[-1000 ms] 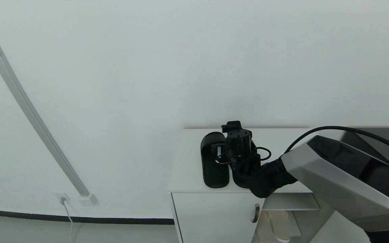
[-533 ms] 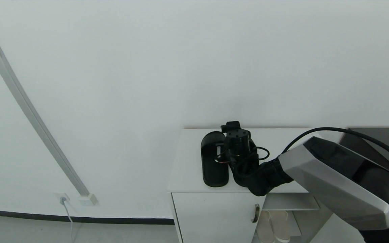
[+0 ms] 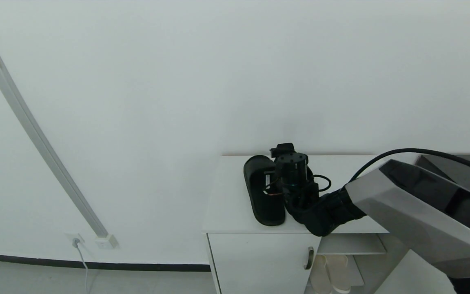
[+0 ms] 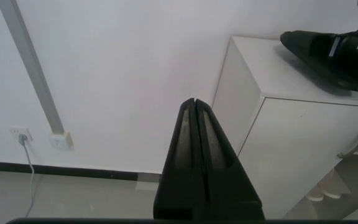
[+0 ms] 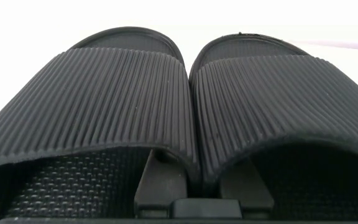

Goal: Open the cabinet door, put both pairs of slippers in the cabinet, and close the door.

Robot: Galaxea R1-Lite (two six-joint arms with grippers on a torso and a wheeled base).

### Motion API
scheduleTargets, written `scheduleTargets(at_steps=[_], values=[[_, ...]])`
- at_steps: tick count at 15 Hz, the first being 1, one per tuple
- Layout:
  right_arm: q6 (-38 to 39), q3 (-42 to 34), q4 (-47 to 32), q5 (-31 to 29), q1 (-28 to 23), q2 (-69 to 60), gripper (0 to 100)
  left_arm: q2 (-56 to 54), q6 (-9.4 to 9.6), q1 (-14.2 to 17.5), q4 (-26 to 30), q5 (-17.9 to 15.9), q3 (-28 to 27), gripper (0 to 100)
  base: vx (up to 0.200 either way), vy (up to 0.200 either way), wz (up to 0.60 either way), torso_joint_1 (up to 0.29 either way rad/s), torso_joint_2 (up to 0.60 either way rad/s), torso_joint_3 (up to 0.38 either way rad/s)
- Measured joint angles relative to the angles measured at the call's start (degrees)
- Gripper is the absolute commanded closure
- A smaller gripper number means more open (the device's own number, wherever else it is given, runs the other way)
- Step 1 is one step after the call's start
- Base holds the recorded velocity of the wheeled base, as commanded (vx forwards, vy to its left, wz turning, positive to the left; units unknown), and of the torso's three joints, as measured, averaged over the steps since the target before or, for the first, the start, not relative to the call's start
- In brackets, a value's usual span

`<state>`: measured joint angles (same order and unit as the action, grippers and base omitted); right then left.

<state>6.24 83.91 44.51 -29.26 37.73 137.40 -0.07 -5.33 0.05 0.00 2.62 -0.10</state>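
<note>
Left wrist view: we see the left pincer (image 4: 194, 109) pressed fully closed, holding nothing. On the smooth white cabinet (image 3: 231, 204) top are the black slippers (image 5: 104, 93), rubbery, with ribbed straps and pebbled footbeds, side by side. The right pincer (image 5: 201, 186) has a finger under each strap, clamping the adjoining strap edges. Further right, the open compartment holds a pale slipper pair (image 3: 333, 271) below a shelf.

The head camera looks forward and down from well back at the wall (image 3: 178, 81) and cabinet (image 3: 235, 212). The left wrist camera, lower and left of the cabinet, shares its top and the black slippers (image 3: 261, 192). The right wrist camera sits right against them
</note>
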Motion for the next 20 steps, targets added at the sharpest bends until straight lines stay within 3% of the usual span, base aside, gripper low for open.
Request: scheduleTargets(at_steps=[3,10,17,20], values=[[-0.2,-8.9,1.0,4.0,0.2,-7.5,100,0.0,0.00,0.0,0.0,0.0,0.0,100,0.000,0.000,0.00,0.000,0.00,0.000],[-0.4,-39.8,3.3,12.2,4.5,-31.5,100,0.0,0.07,0.0,0.0,0.0,0.0,100,0.000,0.000,0.00,0.000,0.00,0.000],[-0.6,-44.7,3.5,12.3,7.9,-37.6,100,0.0,0.07,0.0,0.0,0.0,0.0,100,0.000,0.000,0.00,0.000,0.00,0.000],[-0.6,-45.0,3.5,12.1,8.1,-37.8,100,0.0,0.05,0.0,0.0,-0.1,0.0,100,-0.200,0.000,0.00,0.007,0.00,0.002]])
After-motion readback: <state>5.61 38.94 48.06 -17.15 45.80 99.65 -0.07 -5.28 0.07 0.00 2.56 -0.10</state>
